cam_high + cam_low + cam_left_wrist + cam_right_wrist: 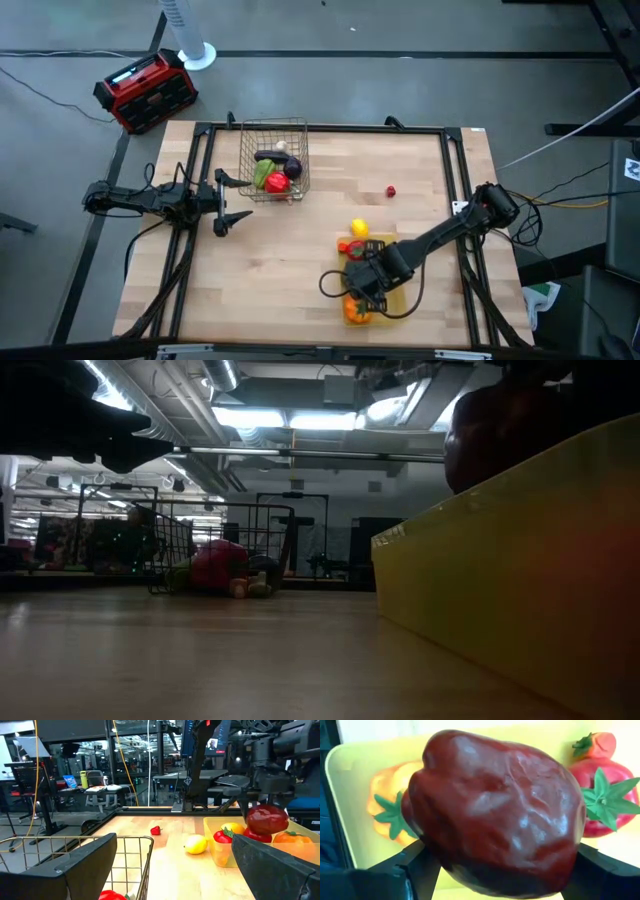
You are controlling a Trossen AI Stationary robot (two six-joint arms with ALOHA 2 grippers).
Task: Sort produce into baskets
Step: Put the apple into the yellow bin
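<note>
Dark red pepper (pixel 495 810) clamped in right gripper (pixel 495 870), above yellow tray (pixel 340 795).

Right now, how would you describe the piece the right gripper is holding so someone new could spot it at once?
Find the yellow tray at the table's near edge, on the right arm's side. Just above it the right gripper is shut on a dark red pepper. It is the only piece held in the air, darker and bulkier than the orange and red pieces lying in the tray.

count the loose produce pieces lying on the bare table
2: a yellow lemon just outside the yellow tray, and a small red piece alone farther out. The arms may hide others.
</note>
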